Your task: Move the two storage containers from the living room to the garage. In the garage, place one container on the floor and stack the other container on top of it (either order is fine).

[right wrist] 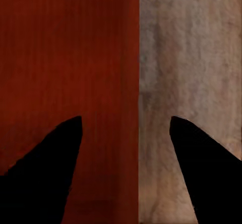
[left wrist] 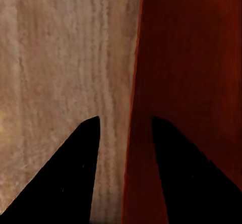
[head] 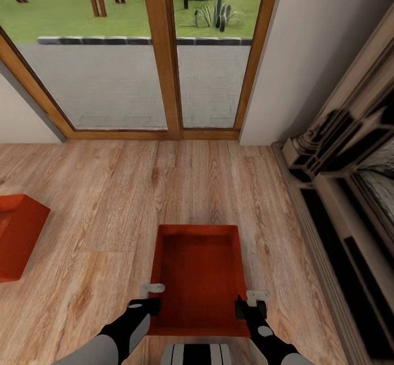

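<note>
Early days: both containers sit on living-room planks, nearer container [head: 200, 277] between left gripper [head: 149, 298] and right gripper [head: 250, 303], fingers spread astride its walls; second container [head: 16, 233] off left.

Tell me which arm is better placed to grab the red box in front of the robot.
Neither alone, probably both. The left gripper straddles the box's left wall and the right gripper its right wall, both open, one finger inside and one outside. A two-sided lift looks best.

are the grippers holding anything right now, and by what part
Nothing is gripped yet. Both grippers, left and right, are open, each straddling one side wall of the container, jaws not closed on it.
</note>
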Tool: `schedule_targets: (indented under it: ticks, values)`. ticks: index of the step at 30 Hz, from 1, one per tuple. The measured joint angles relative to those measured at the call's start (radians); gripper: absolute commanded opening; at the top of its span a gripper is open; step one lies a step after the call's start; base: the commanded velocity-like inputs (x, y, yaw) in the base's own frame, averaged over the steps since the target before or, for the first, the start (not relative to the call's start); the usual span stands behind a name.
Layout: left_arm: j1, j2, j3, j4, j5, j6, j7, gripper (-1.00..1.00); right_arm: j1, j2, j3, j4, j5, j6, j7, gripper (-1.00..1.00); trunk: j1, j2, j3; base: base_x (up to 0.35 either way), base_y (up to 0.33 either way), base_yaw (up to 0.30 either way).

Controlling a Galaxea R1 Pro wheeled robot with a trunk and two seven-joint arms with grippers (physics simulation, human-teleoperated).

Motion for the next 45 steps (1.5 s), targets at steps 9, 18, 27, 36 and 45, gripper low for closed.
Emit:
schedule_targets:
  ticks: [9,18,27,36,45]
  values:
    - [0.000,-0.002,-0.005,0.000,0.008,0.000,-0.004,-1.00,0.000,0.000,0.012,0.000,0.007,0.002,0.002,-1.00,0.000,0.000,0.000,0.000,0.000,0.000]
    - [0.000,-0.003,-0.004,-0.001,0.010,0.000,-0.002,-1.00,0.000,0.000,0.012,0.000,0.008,0.003,0.002,-1.00,0.000,0.000,0.000,0.000,0.000,0.000]
    - [0.000,-0.001,-0.001,-0.001,0.008,0.001,-0.005,-1.00,0.000,0.000,0.015,0.000,0.011,0.003,0.002,-1.00,-0.031,0.056,0.025,0.000,0.000,0.000]
    - [0.000,-0.001,0.000,-0.001,0.008,0.001,-0.005,-1.00,0.000,0.000,0.015,0.000,0.011,0.003,0.002,-1.00,-0.065,0.119,0.053,0.000,0.000,0.000]
    - [0.000,-0.001,-0.001,-0.001,0.009,0.001,-0.005,-1.00,0.000,0.000,0.014,0.000,0.012,0.003,0.002,-1.00,-0.100,0.182,0.081,0.000,0.000,0.000]
